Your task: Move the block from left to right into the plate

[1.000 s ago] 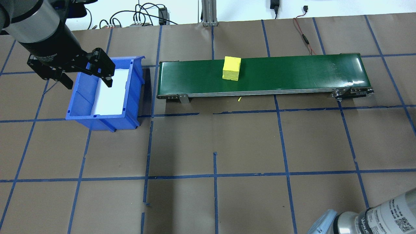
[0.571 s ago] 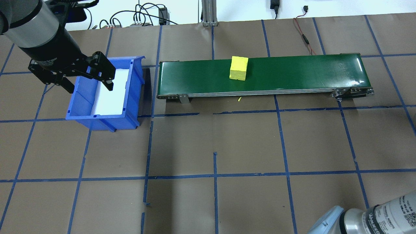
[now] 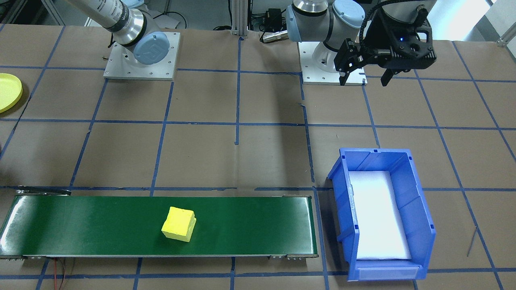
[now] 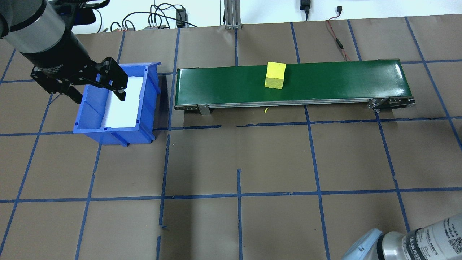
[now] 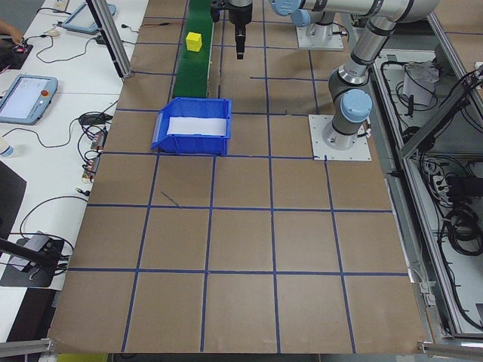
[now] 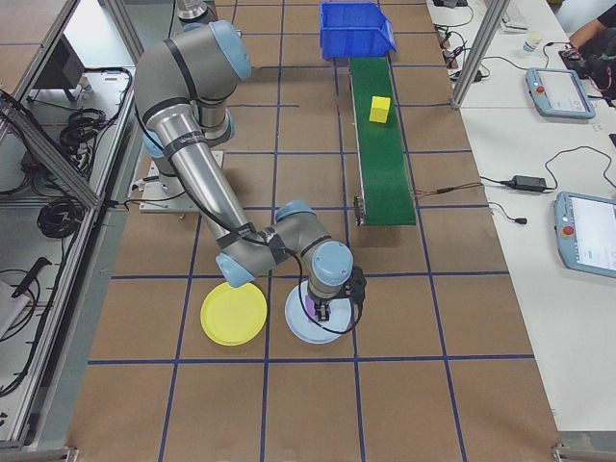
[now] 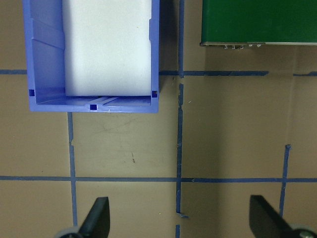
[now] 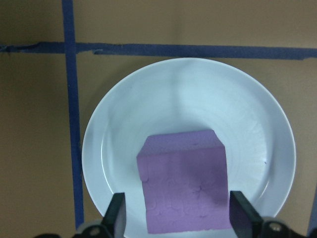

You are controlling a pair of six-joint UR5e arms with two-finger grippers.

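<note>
Left gripper (image 4: 98,94) hangs above bare table beside the blue rectangular plastic bin (image 4: 146,119), fingers (image 7: 99,218) spread wide apart and holding nothing. We can see the bin's white liner (image 4: 122,108) off to its side in the overhead view.

The yellow foam cube (image 4: 275,75) sits on the long green conveyor belt (image 4: 343,81), around mid-length, well off to the bin's 3 o'clock from overhead.

The right gripper (image 8: 179,215) is low over a pale blue round plate (image 8: 124,124) with a purple foam cube (image 8: 183,183) between its fingers. There's a sliver of plate showing between cube and one finger, so we'd call it apart, not clamped.

The bright yellow round plastic plate (image 6: 233,315) lies just beside the pale one, at its 9 o'clock in the right-end view - well away from the belt.
</note>
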